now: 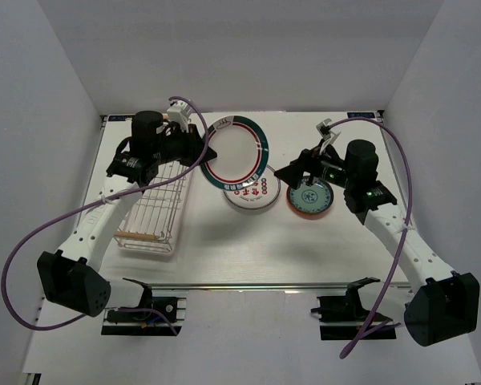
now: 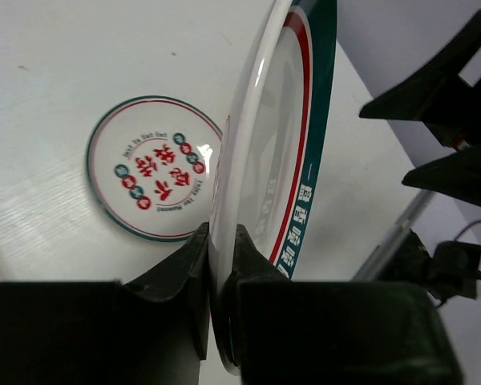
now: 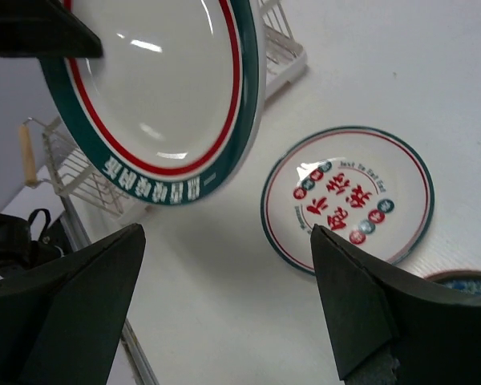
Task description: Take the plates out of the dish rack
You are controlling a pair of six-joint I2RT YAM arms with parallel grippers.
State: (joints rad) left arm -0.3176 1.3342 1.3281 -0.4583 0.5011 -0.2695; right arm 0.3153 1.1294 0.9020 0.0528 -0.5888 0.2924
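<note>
One dish rack [image 1: 154,210] sits far left. Left gripper [image 1: 211,152] clamps the green-red rimmed plate [image 1: 238,152] by its edge, raised and tilted. Motif plate [image 1: 252,192] lies flat nearby; right gripper [image 1: 289,172] gapes wide, empty, near blue-green plate [image 1: 311,198].

The setting is a robotics lab test cell. A white bench [image 1: 224,249] is enclosed on three sides by plain white panels [image 1: 40,120]. The left arm [image 1: 104,224] and right arm [image 1: 401,233] are mounted at its near edge, along a metal rail [image 1: 256,286]. Purple cables [image 1: 32,233] run exposed. A dish rack [image 1: 156,212] and plates [image 1: 252,195] are the household items present.
</note>
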